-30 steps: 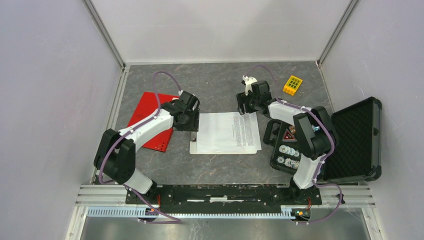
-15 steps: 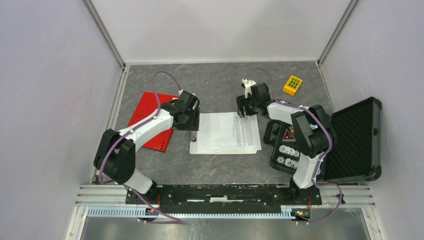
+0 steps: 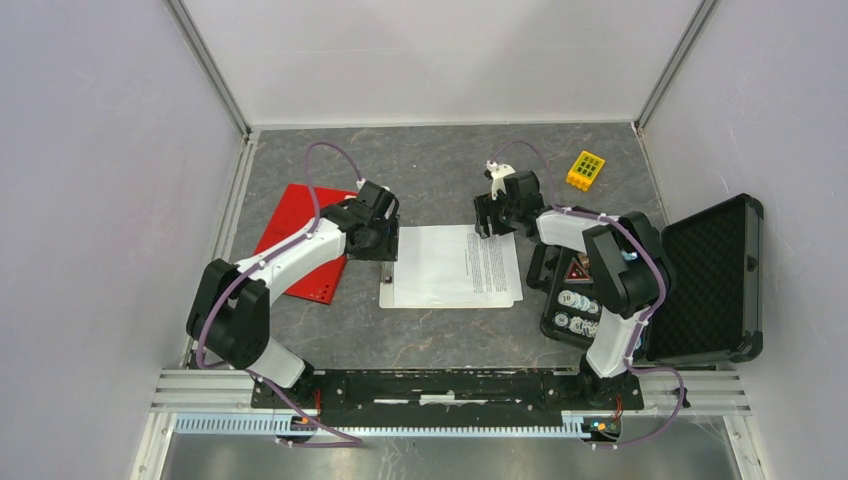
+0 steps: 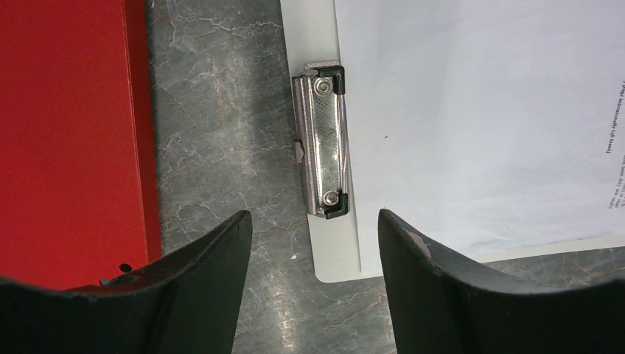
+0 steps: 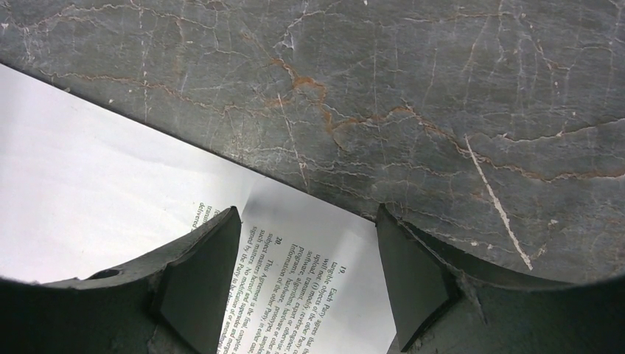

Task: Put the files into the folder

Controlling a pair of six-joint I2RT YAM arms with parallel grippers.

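While beside the clipboard's [image 4: 335,258] metal clip [image 4: 322,144], files [image 3: 455,265] between folder [image 4: 66,133] and case [image 3: 715,275].

My left arm [image 3: 290,257] and right arm [image 3: 612,345] had white shells between bulky black joints, each trailing a thin lilac cable [image 3: 325,150]. The fingers [image 4: 199,287] of my left tool [image 4: 313,215] and right tool [image 5: 308,210] were matte black, broad, curved, nicked pale at the edges.
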